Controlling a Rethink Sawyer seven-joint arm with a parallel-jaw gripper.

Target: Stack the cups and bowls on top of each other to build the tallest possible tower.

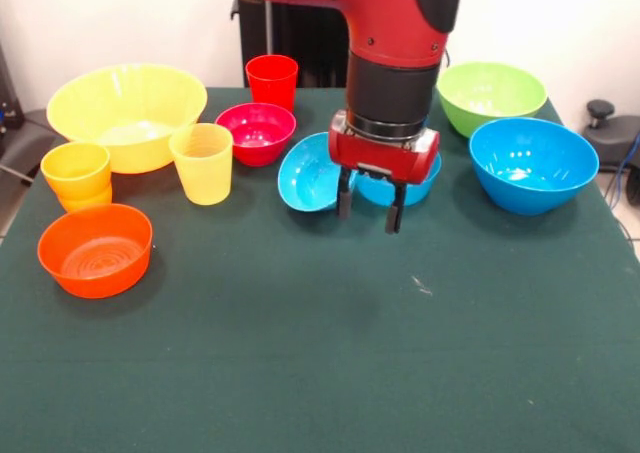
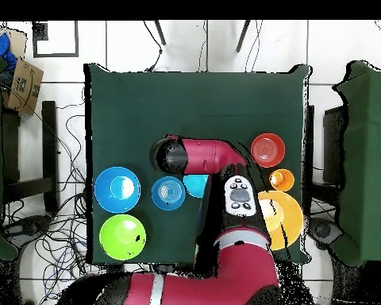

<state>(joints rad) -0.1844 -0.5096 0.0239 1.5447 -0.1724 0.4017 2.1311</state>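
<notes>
My gripper (image 1: 370, 209) hangs open and empty over the table's middle, just in front of two small blue bowls. One small blue bowl (image 1: 306, 173) is tilted on its side. The other (image 1: 428, 179) is mostly hidden behind the gripper and shows flat in the overhead view (image 2: 168, 193). The magenta bowl (image 1: 257, 131), red cup (image 1: 271, 79) and yellow cup (image 1: 202, 163) stand to the left. The large yellow-orange bowl (image 1: 125, 113), orange-yellow cup (image 1: 77, 173) and shallow orange bowl (image 1: 95, 250) are at the far left. The lime green bowl (image 1: 490, 95) and large blue bowl (image 1: 532, 163) are on the right. The orange-yellow cup is stacked in another cup.
The dark green table (image 1: 320, 353) runs to the near edge in front of the gripper. In the overhead view the arm (image 2: 209, 155) covers the gripper and several cups. Cables and table frames lie around the table.
</notes>
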